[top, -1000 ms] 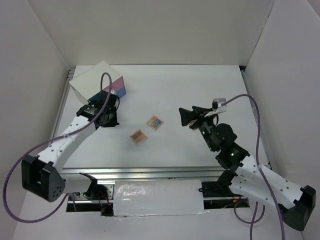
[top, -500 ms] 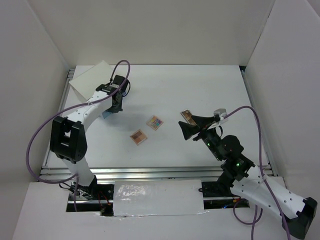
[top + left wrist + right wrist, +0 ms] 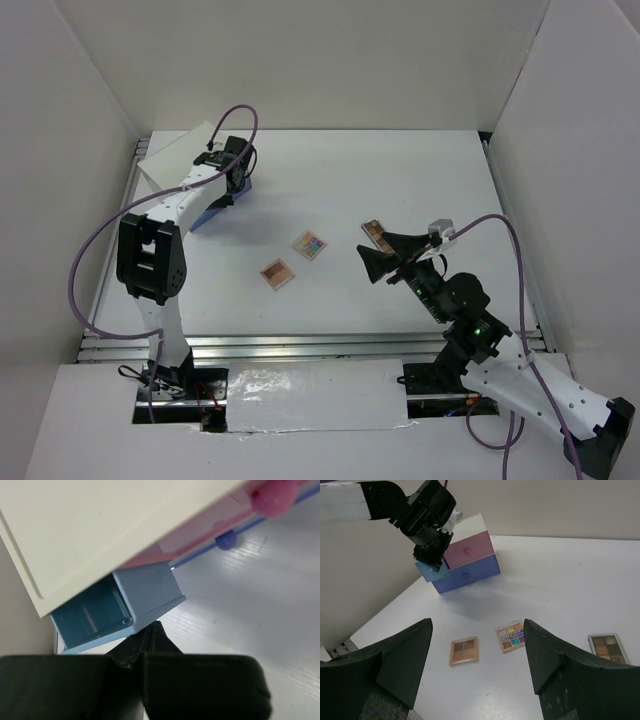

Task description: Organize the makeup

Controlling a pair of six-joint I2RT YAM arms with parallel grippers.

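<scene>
Three eyeshadow palettes lie mid-table: a brown square one [image 3: 277,273] [image 3: 464,650], a colourful square one [image 3: 310,245] [image 3: 510,635] and a long brown one [image 3: 374,232] [image 3: 607,648]. My right gripper [image 3: 383,250] [image 3: 477,622] is open and empty, above the table just right of them. My left gripper [image 3: 230,190] [image 3: 155,630] is shut, its tip against the lower edge of an open light-blue drawer [image 3: 206,213] [image 3: 95,615] of the white box [image 3: 175,155]. I cannot tell whether it pinches the drawer. Lipsticks, bottle and tube are out of view.
The white box stands at the far left corner, its pink drawer [image 3: 467,550] and blue drawer [image 3: 467,575] closed, each with a knob. White walls enclose the table on three sides. A metal rail runs along the near edge [image 3: 300,345].
My left arm has swung up and its gripper moved from the box's near side to farther along it; the light-blue drawer now sticks out less. My right gripper drew back, uncovering the long palette.
</scene>
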